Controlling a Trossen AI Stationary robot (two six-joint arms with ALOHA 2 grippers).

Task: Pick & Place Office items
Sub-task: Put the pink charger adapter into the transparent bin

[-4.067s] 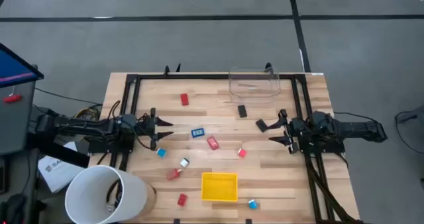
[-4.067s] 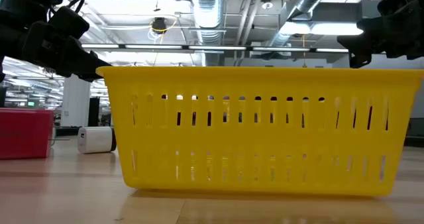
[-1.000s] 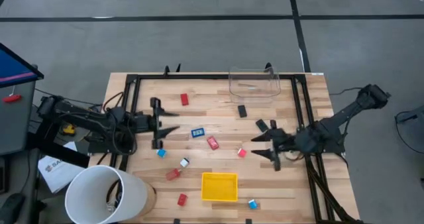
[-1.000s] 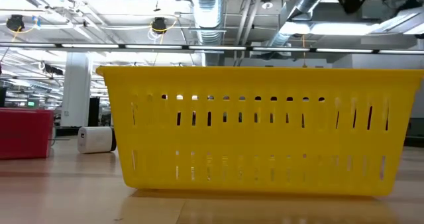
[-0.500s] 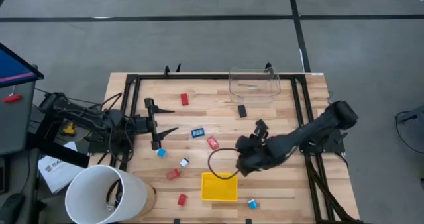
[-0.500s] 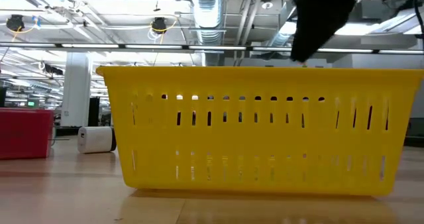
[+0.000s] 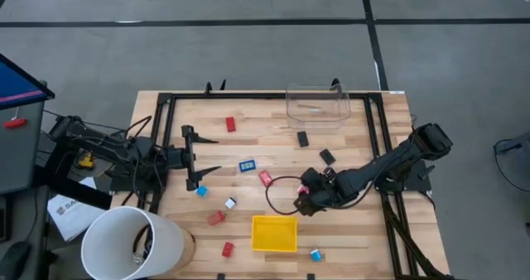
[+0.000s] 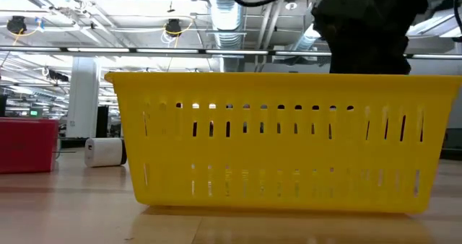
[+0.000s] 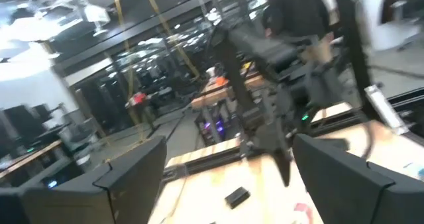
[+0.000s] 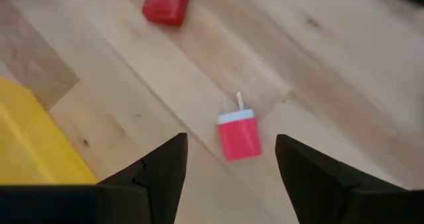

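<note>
Office items lie scattered on the wooden table [image 7: 364, 230]; one small red block with pale cap [image 10: 238, 136], apparently light and rigid, is framed by the right gripper [image 10: 230, 168], fingers apart, and is best pinched across its flat sides.

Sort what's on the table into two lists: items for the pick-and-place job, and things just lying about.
Job items:
- red piece with pale cap, between the open right gripper fingers
- red block
- blue-and-white piece
- black pieces
- yellow tray
- left gripper, open, waiting at the table's left

Lying about:
- clear plastic box
- white bucket
</note>
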